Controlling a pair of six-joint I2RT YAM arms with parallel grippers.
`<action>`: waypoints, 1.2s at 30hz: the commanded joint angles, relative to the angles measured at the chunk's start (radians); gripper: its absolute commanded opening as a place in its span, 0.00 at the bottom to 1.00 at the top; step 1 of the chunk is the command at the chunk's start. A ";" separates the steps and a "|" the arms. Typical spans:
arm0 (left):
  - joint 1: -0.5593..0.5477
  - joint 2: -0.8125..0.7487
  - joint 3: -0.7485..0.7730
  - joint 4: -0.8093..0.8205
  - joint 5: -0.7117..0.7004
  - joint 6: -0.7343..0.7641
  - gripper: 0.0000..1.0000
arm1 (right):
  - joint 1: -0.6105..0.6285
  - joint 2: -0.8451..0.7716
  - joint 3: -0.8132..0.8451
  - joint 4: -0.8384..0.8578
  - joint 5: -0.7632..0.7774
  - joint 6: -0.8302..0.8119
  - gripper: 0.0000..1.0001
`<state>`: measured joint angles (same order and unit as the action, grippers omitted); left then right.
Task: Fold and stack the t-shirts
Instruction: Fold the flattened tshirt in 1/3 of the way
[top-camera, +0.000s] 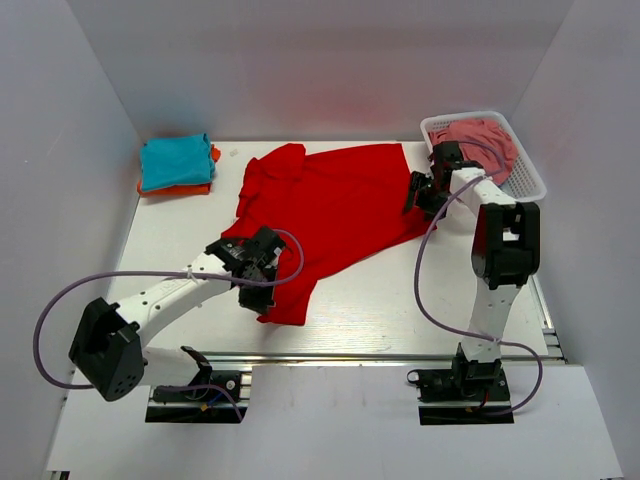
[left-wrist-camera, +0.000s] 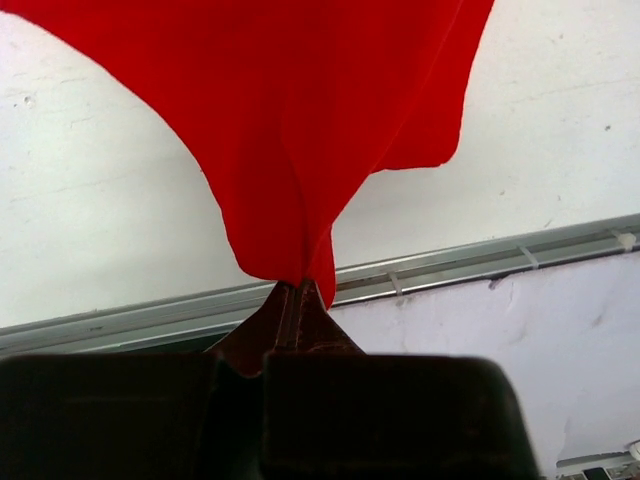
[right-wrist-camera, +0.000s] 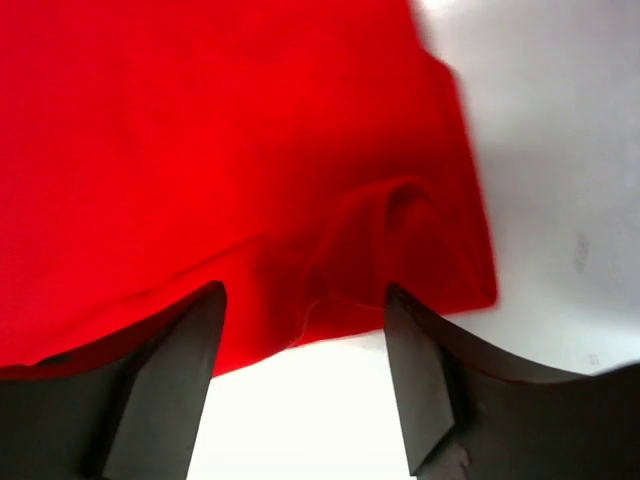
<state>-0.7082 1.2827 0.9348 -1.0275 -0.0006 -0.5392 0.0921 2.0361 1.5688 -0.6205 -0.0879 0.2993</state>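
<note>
A bright red t-shirt (top-camera: 330, 205) lies spread over the middle of the white table. My left gripper (top-camera: 262, 272) is shut on its near lower edge; in the left wrist view the red cloth (left-wrist-camera: 300, 130) hangs from the closed fingertips (left-wrist-camera: 296, 300). My right gripper (top-camera: 418, 195) is open at the shirt's right edge; in the right wrist view the fingers (right-wrist-camera: 180, 370) straddle a creased corner of red cloth (right-wrist-camera: 380, 250) without holding it. A teal folded t-shirt (top-camera: 176, 160) lies on an orange one (top-camera: 176, 188) at the far left.
A white plastic basket (top-camera: 535, 180) at the far right holds a dull pink garment (top-camera: 487, 140), just behind my right arm. White walls enclose the table on three sides. A metal rail (top-camera: 380, 355) runs along the near edge.
</note>
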 joint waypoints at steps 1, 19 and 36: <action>0.004 0.021 -0.008 0.037 -0.010 -0.002 0.00 | -0.008 -0.074 0.001 0.126 -0.163 -0.090 0.70; 0.004 0.092 0.039 0.056 -0.030 0.007 0.00 | -0.003 -0.142 -0.148 0.150 0.054 0.037 0.61; 0.004 0.023 0.088 -0.002 -0.084 -0.024 0.00 | 0.009 -0.123 -0.168 0.283 0.048 0.101 0.00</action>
<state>-0.7082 1.3716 0.9787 -1.0058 -0.0402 -0.5446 0.1032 1.9907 1.4235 -0.3798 -0.0738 0.3855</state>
